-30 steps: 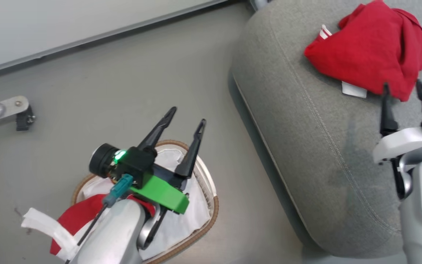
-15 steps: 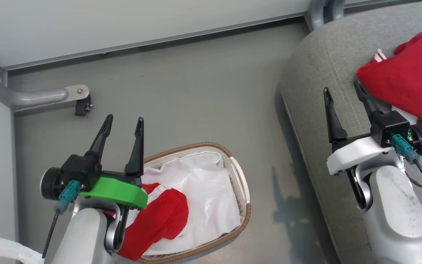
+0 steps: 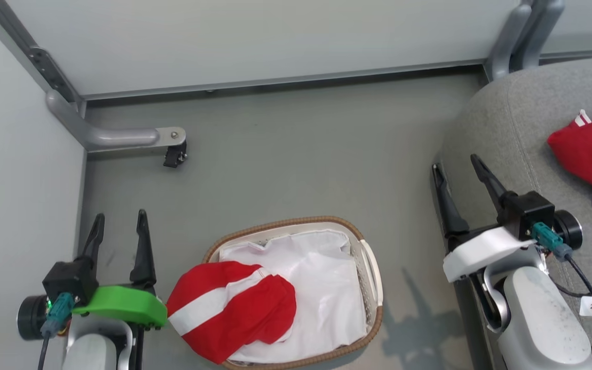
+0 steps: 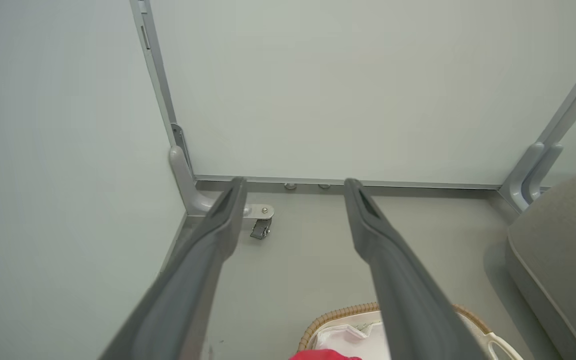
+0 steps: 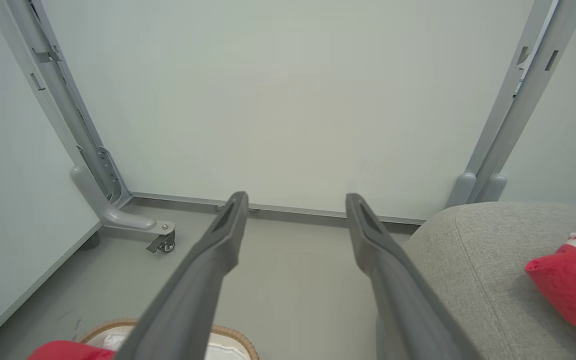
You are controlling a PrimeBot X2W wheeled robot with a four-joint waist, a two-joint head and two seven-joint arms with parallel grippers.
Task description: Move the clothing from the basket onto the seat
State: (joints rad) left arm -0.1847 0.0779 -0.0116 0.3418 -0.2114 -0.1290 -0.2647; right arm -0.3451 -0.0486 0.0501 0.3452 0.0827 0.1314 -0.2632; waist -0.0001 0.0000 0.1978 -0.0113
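Note:
The basket (image 3: 365, 259) stands on the floor at the bottom middle of the head view, lined with white fabric. A red garment with a broad white band (image 3: 232, 308) lies in its left half and spills over the rim. Another red garment (image 3: 591, 149) rests on the grey seat (image 3: 512, 123) at the right. My left gripper (image 3: 119, 219) hangs open and empty to the left of the basket. Over the seat's left edge my right gripper (image 3: 456, 162) is open too, holding nothing. The basket rim (image 4: 338, 315) and seat (image 5: 488, 260) also appear in the wrist views.
Pale partition walls (image 3: 275, 36) close the space at the back and on the left. A grey metal foot with a small caster (image 3: 172, 151) juts onto the floor at the left. Another grey post (image 3: 524, 31) stands beside the seat's far corner.
The head view has swung left, so the seat slid to the right edge. My left arm drew back off the basket to its left. My right gripper came away from the red garment on the seat.

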